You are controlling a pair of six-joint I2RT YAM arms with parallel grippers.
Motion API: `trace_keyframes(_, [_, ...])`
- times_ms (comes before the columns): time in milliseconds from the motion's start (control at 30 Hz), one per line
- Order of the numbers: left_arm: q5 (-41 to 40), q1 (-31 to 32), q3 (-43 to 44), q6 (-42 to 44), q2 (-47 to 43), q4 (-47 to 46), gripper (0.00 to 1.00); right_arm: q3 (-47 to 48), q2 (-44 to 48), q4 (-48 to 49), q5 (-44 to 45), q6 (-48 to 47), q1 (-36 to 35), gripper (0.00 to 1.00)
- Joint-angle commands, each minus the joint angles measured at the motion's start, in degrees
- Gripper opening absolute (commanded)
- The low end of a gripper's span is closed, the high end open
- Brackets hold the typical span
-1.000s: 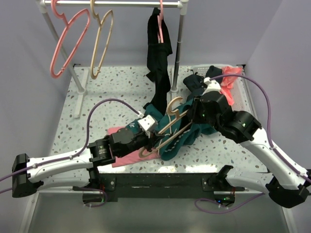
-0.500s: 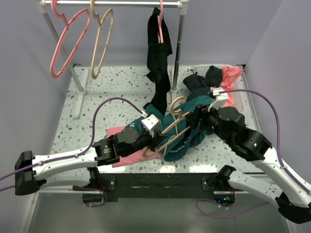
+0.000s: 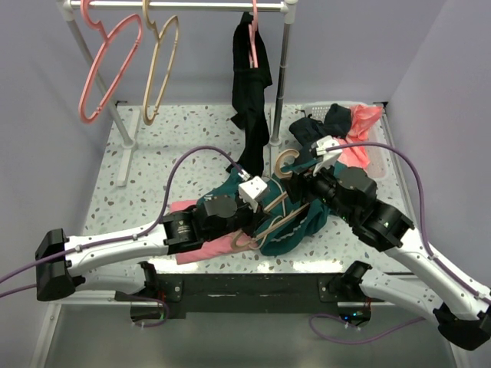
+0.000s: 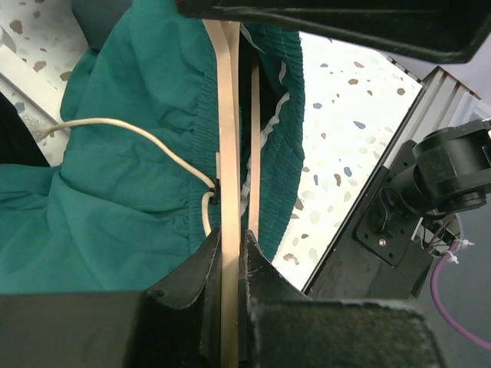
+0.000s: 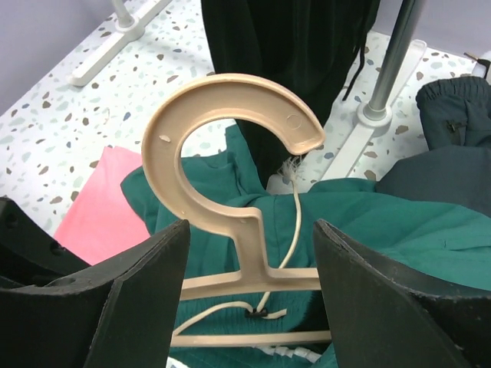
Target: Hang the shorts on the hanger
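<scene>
the shorts (image 4: 130,176) are soft, light and limp. i judge they will sag and slip off a smooth bar unless draped well over it. the gathered elastic waistband looks the best place to take hold, since it gives some bulk to pinch. the hanger (image 5: 230,90) is thin, stiff and light, probably slick, and the neck under its hook is the firm spot.

my left gripper (image 4: 230,253) is clamped narrow on one of the hanger's tan bars, which lie across the waistband. my right gripper (image 5: 252,230) stands wide, a finger on either side of the neck, touching neither.

the shorts are dark teal with thin white trim and a white drawstring (image 4: 146,142) trailing over the waistband. they lie bunched mid-table (image 3: 176,130), just beside a pink cloth (image 5: 107,207).
</scene>
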State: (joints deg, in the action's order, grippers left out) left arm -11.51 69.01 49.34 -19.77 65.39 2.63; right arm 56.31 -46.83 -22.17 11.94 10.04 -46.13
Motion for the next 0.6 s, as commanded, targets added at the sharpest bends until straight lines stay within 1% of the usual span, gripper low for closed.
trace_keyframes(0, [2.81,0.24,5.23,-0.53,0.53,-2.73,0.0,-2.08,0.16,4.07,-1.48,-1.78,-0.19,0.69])
trace_keyframes(167, [3.42,-1.07,5.77,-1.23,0.97,-0.61,0.0,-4.02,1.56,4.51,-0.43,-1.34,-0.19,0.68])
trace_keyframes(233, [5.26,-2.3,5.59,-2.37,1.06,-0.17,0.0,-4.98,2.44,4.68,-1.57,-0.99,-0.19,0.67])
trace_keyframes(300, [8.5,-4.32,4.63,-2.82,0.62,-1.04,0.0,-5.69,3.58,4.77,-0.44,-0.55,-0.28,0.67])
trace_keyframes(567, [11.24,-4.41,5.24,-1.15,1.15,-1.14,0.0,-7.62,2.71,7.84,2.73,-1.78,-0.28,0.65])
